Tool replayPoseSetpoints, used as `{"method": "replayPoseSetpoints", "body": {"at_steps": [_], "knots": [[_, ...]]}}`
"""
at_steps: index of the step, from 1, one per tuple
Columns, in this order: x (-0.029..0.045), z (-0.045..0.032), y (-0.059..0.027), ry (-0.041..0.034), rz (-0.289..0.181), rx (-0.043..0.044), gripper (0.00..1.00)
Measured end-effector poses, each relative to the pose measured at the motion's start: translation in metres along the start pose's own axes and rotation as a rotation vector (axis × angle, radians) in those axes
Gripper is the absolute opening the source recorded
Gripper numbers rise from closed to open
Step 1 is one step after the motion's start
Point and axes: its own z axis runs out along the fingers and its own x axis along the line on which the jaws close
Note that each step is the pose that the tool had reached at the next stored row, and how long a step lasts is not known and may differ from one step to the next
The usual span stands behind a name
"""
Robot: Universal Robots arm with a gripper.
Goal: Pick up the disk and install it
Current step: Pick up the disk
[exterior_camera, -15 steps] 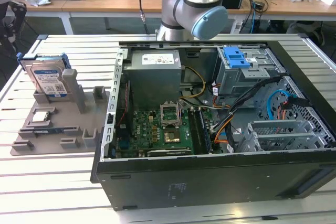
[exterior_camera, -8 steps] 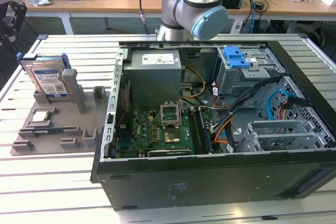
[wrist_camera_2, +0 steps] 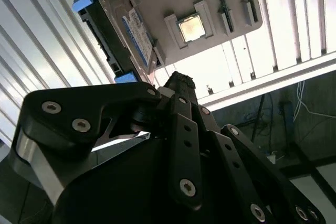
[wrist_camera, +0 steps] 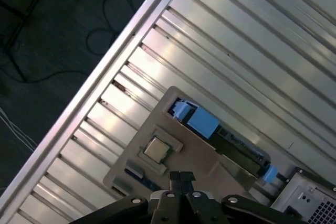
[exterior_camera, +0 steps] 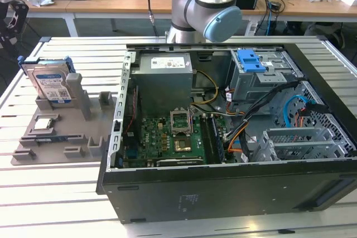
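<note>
The disk (exterior_camera: 51,83) stands on edge in a slot at the back of a grey holder plate (exterior_camera: 83,137), at the exterior view's left. It is a silver drive with a white-and-blue label in a blue bracket. Both wrist views look down on it from well above: the disk (wrist_camera_2: 125,34) and the disk (wrist_camera: 220,136). My gripper (wrist_camera: 180,174) hangs above the plate, apart from the disk, with its dark fingertips (wrist_camera_2: 180,83) together and nothing between them.
An open computer case (exterior_camera: 223,193) lies at the centre and right, with a grey drive cage and blue latch (exterior_camera: 251,59) at its back. A square processor chip (exterior_camera: 44,124) sits on the holder plate. The robot arm's base (exterior_camera: 203,9) stands behind the case. The slatted table's edge (wrist_camera: 105,72) runs close to the plate.
</note>
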Motion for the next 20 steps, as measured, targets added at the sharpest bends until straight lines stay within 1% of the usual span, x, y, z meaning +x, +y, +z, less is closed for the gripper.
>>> {"method": "replayPoseSetpoints", "body": {"at_steps": [8, 9, 11, 14, 15, 16, 20], "knots": [[0.0000, 0.0000, 0.0000, -0.0006, -0.087, -0.0009, 0.11], [0.0000, 0.0000, 0.0000, -0.0008, -0.106, -0.0011, 0.11], [0.0000, 0.0000, 0.0000, -0.0009, -0.126, -0.0013, 0.11], [0.0000, 0.0000, 0.0000, -0.0013, -0.172, -0.0018, 0.11], [0.0000, 0.0000, 0.0000, -0.0015, -0.202, -0.0021, 0.11], [0.0000, 0.0000, 0.0000, -0.0017, -0.221, -0.0023, 0.11], [0.0000, 0.0000, 0.0000, -0.0020, -0.261, -0.0027, 0.11]]}}
